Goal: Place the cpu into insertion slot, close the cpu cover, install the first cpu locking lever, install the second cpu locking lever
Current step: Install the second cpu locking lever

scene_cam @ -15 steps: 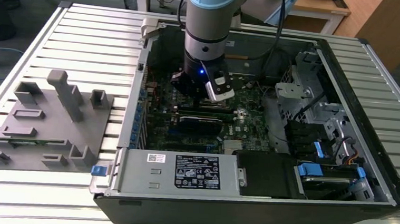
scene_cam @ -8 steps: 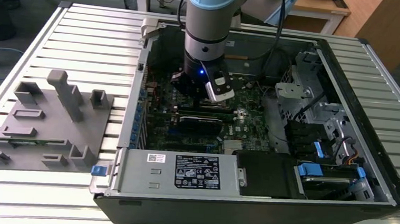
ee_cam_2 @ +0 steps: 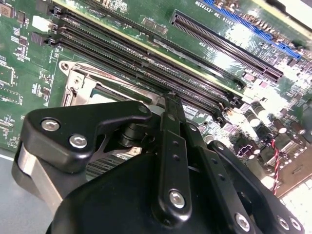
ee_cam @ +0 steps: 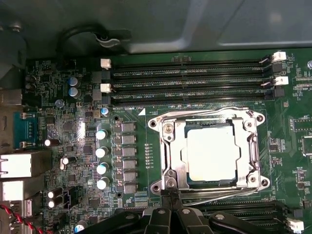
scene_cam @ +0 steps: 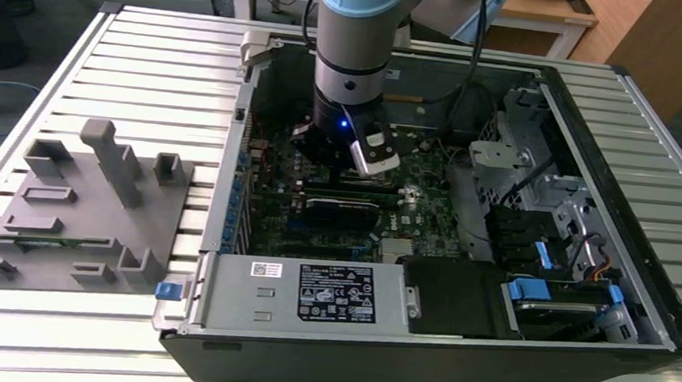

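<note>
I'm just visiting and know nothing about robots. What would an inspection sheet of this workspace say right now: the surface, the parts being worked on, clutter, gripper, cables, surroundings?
Surface: slatted metal table carrying an open computer case.
Job's things: cpu lies in the insertion slot on the green motherboard; cpu cover is down around it.
Clutter: grey parts holder beside the case, on the exterior view's left.
Gripper: gripper sits at the socket's edge, fingers drawn together; whether they pinch a lever cannot be told.
Cables: red and black wires on the board; a black cable along the arm.
Surroundings: wooden desks behind the table.
</note>
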